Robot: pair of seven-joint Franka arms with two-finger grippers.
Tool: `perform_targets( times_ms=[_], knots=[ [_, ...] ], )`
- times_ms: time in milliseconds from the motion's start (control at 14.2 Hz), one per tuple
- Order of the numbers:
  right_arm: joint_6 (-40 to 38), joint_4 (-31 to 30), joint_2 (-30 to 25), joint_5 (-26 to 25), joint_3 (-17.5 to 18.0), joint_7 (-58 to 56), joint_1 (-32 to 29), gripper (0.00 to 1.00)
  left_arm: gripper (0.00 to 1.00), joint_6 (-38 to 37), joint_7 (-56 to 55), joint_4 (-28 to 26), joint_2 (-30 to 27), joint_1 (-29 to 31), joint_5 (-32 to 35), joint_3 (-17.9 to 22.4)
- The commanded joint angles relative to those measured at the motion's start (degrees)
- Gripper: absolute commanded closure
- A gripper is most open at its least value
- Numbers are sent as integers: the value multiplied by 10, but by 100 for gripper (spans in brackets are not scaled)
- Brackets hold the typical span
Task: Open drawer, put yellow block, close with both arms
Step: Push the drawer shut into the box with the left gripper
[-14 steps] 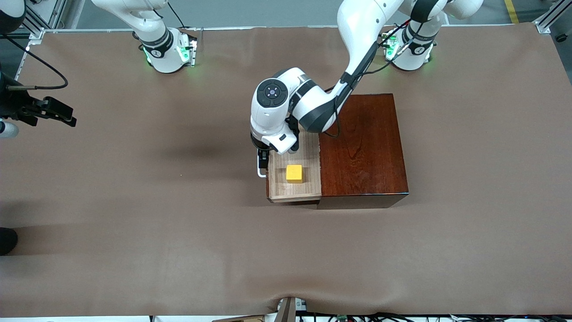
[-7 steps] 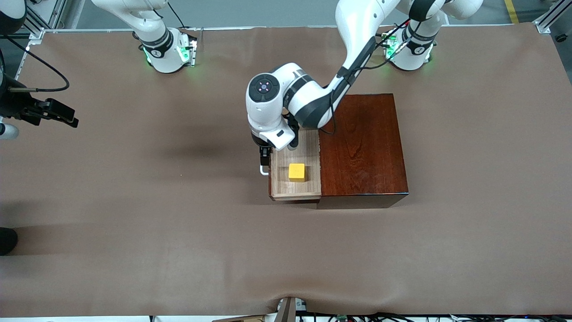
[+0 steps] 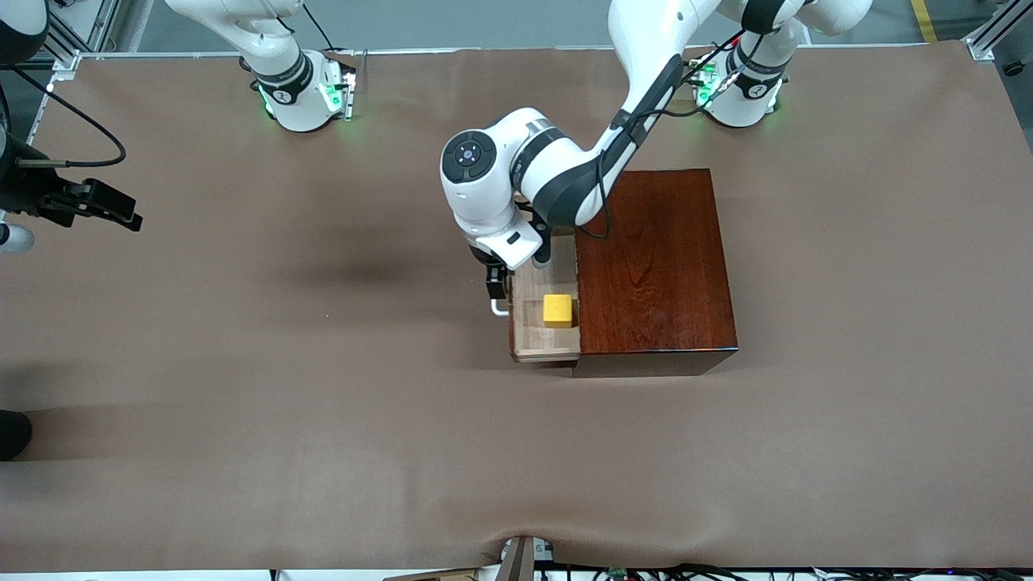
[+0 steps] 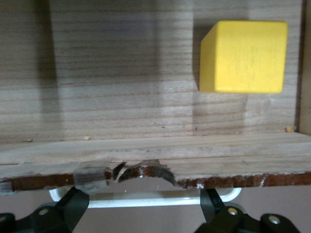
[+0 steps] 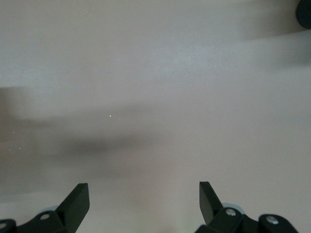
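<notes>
White jointed arms [image 3: 646,73] — dark grey joints, black cables, green-lit bases [image 3: 323,93].

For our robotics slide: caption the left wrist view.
Left gripper open at the drawer's white handle; yellow block inside.

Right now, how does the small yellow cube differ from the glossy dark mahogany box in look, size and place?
Colour: the small yellow cube is plain bright yellow; the glossy dark mahogany box is reddish-brown with visible grain.
Size: the cube is far smaller than the box.
Place: the cube lies in the pale light-wood drawer, which is partly open; the box stands directly on the table.
Both have flat faces and square corners.
</notes>
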Motion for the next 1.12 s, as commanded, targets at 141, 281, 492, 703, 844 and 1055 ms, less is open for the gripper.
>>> perform_targets(
  times_ms=[141,281,492,703,844,1055],
  knots=[
    [1,-9,-10,12,7,7,-10,0,0,-67,12,-25,-20,-10,71,21],
    [1,-8,-10,11,7,7,-9,0,0,-85,12,-25,-20,-7,74,23],
    [1,-8,-10,12,8,7,-9,0,0,-108,12,-26,-28,-6,102,23],
    [2,-8,-10,11,7,7,-9,0,0,-133,13,-28,-30,-4,118,24],
    [2,-8,-10,12,8,7,-9,0,0,-144,13,-31,-30,-4,121,29],
    [3,-7,-10,11,7,7,-9,0,0,-161,15,-35,-30,-3,121,30]
  ],
)
